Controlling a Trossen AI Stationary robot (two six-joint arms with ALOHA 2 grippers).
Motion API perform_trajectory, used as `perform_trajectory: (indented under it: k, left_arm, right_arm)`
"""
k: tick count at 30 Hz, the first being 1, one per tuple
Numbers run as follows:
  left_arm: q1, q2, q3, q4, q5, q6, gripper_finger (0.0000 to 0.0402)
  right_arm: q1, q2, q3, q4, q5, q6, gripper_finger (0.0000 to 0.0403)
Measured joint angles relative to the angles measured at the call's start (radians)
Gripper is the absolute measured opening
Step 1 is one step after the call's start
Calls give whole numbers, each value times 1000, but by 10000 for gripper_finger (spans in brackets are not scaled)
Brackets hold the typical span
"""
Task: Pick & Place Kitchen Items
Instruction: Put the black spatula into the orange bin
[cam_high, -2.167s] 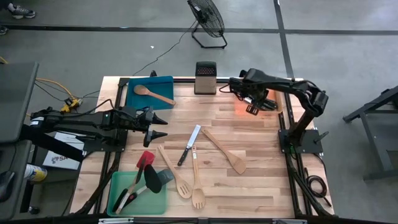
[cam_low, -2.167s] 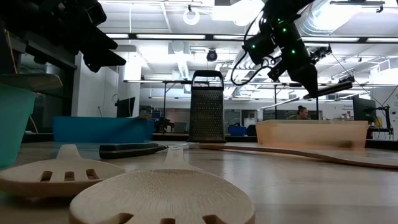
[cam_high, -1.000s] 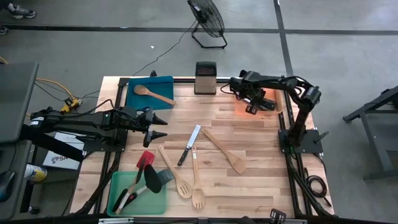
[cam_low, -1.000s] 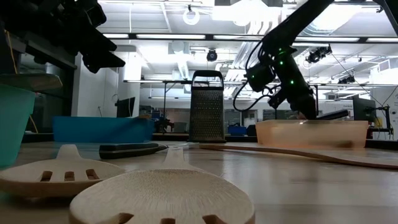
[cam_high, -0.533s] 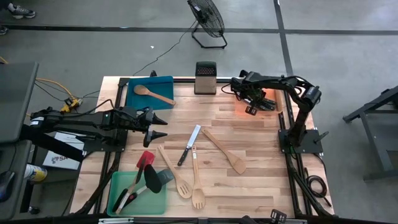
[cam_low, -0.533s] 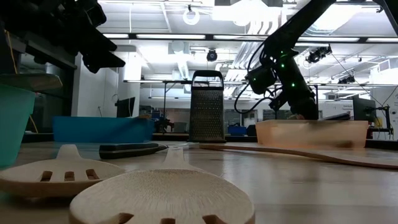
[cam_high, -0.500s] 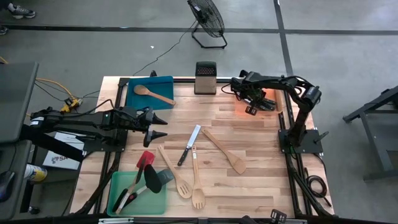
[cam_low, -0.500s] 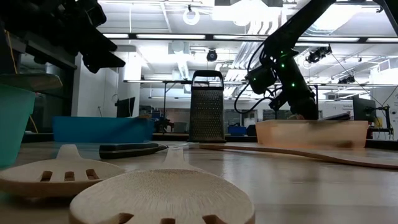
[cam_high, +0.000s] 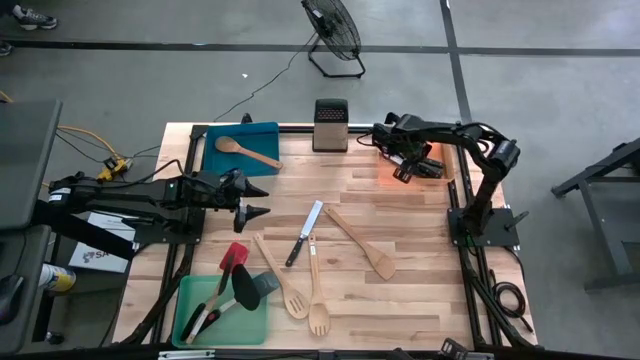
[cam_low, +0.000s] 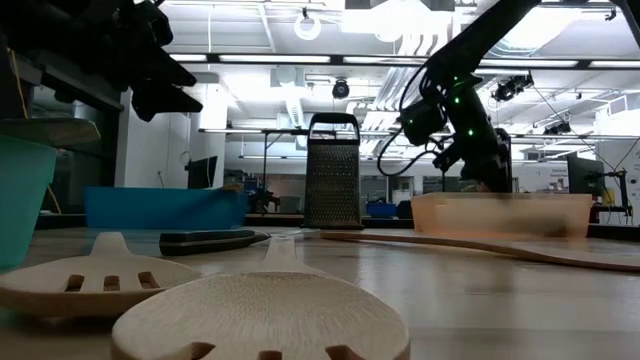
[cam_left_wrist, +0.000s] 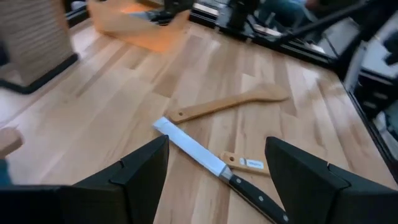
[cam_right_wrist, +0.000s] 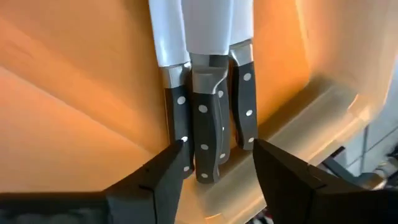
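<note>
Four black-handled knives (cam_right_wrist: 208, 121) lie together in the orange tray (cam_high: 432, 160) at the table's far right corner. Another knife (cam_high: 303, 233) and three wooden utensils (cam_high: 357, 241) lie mid-table. A wooden spoon (cam_high: 245, 151) rests in the blue tray (cam_high: 215, 160); red and black spatulas (cam_high: 230, 285) overlap the green tray (cam_high: 190, 300).

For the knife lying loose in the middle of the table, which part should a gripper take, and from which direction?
Take the knife by its black handle, coming straight down from above with the jaws across the handle's width. It lies flat on the table, so there is no way in from the side. The handle is thicker than the thin blade. A slotted wooden spoon lies close by the handle, so room there looks tight.
</note>
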Motion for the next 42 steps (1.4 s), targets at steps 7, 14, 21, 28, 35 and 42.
perform_trajectory:
  k: [7, 14, 21, 28, 35, 42]
  left_arm:
    - [0, 28, 0, 14, -108, -9, 262]
    - [0, 128, 0, 27, -113, -108, 262]
    - [0, 259, 25, 24, -84, -262, 262]
    - [0, 427, 168, -73, -55, -352, 262]
    - [-2, 623, 351, -324, -53, -467, 262]
    - [-53, 784, 496, -396, -52, -482, 262]
  right_arm:
    - [2, -114, 0, 44, -8, 76, 192]
    - [12, -274, 0, 74, -85, 157, 190]
    - [57, -409, 0, 75, -132, 205, 186]
    - [117, -480, 0, 79, -131, 220, 185]
    - [163, -499, 0, 79, -125, 220, 183]
    - [189, -499, 0, 80, -122, 198, 183]
